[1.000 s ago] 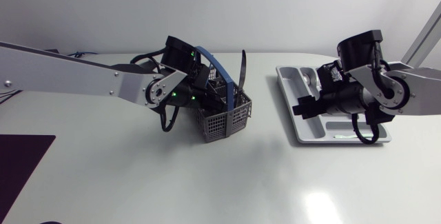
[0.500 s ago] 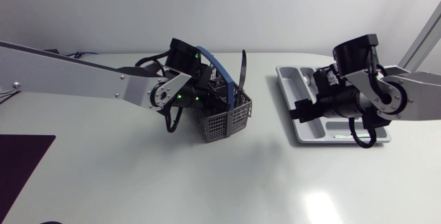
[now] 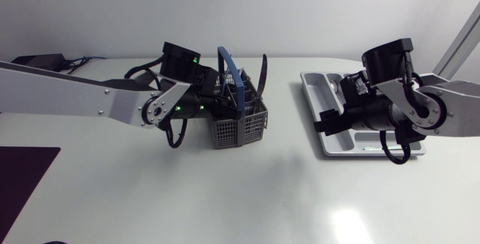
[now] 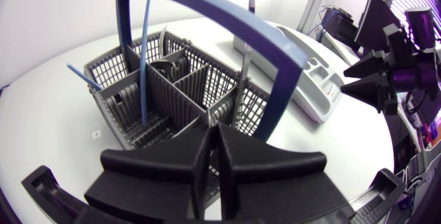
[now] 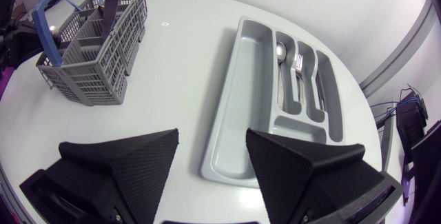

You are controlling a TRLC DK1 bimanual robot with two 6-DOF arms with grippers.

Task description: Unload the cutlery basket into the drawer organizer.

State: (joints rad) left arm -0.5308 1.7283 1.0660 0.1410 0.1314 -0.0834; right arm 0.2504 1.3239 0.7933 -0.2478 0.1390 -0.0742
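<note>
The grey mesh cutlery basket (image 3: 240,130) (image 4: 172,93) (image 5: 89,58) with a blue hoop handle (image 4: 207,10) stands left of centre. In it stand a tall dark utensil (image 3: 262,75), a knife (image 4: 242,79) and a thin blue stick (image 4: 145,58). My left gripper (image 3: 217,105) (image 4: 213,138) sits at the basket's near rim, shut, with nothing visible between its fingers. The grey drawer organizer (image 3: 334,145) (image 5: 234,100) (image 4: 303,58) lies at the right and holds a spoon (image 5: 279,48) and forks (image 5: 300,65). My right gripper (image 3: 326,120) (image 5: 212,138) hovers open over the organizer's long side slot.
A dark mat (image 3: 22,169) lies at the front left corner. A black box with cables (image 3: 37,60) sits at the back left. Bare white table separates the basket from the organizer.
My left gripper has shut and drawn back to the left at the basket. The basket shifted slightly left and its handle stands more upright. The right arm shifted slightly left, its gripper still open.
</note>
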